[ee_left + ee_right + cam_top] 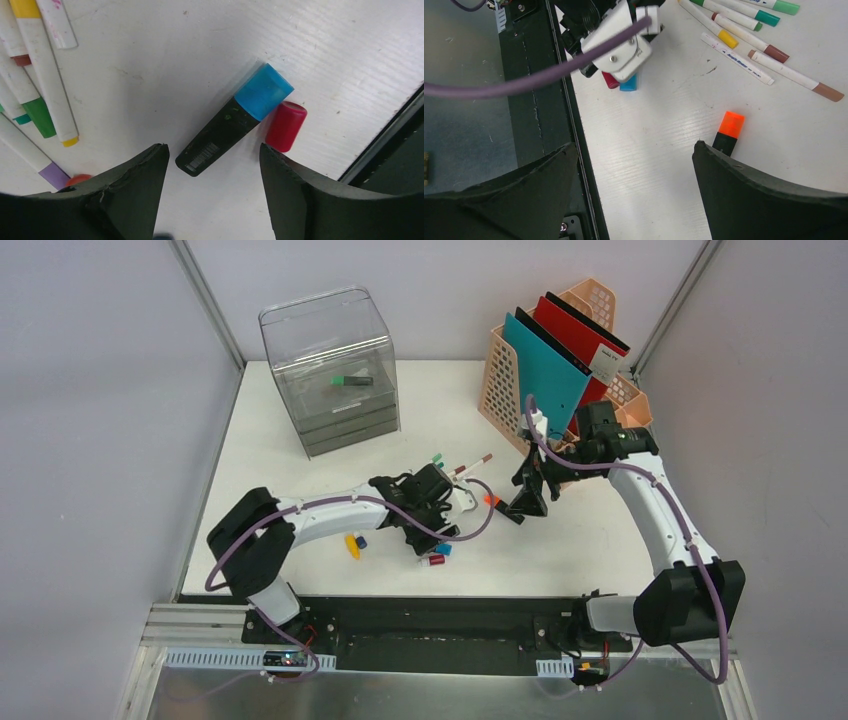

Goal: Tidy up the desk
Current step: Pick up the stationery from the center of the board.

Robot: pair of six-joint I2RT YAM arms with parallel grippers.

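Note:
The white desk [570, 555] carries loose pens around its middle. My left gripper [214, 155] hangs open over a black highlighter with a blue cap [235, 125]. The highlighter's butt end lies between the fingertips, untouched. A red-capped pen [286, 126] lies against the blue cap. High above the desk, my right gripper [634, 150] is open with bare desk between its fingers. An orange-capped highlighter [729, 131] lies just beyond its right finger. In the top view the left gripper [425, 535] sits centre front and the right gripper [522, 505] just to its right.
Several white markers [45, 75] lie side by side behind my left gripper. A yellow highlighter [352, 545] lies under the left arm. A clear drawer unit [330, 370] with a green highlighter inside stands back left. A peach file organizer [505, 380] with folders stands back right.

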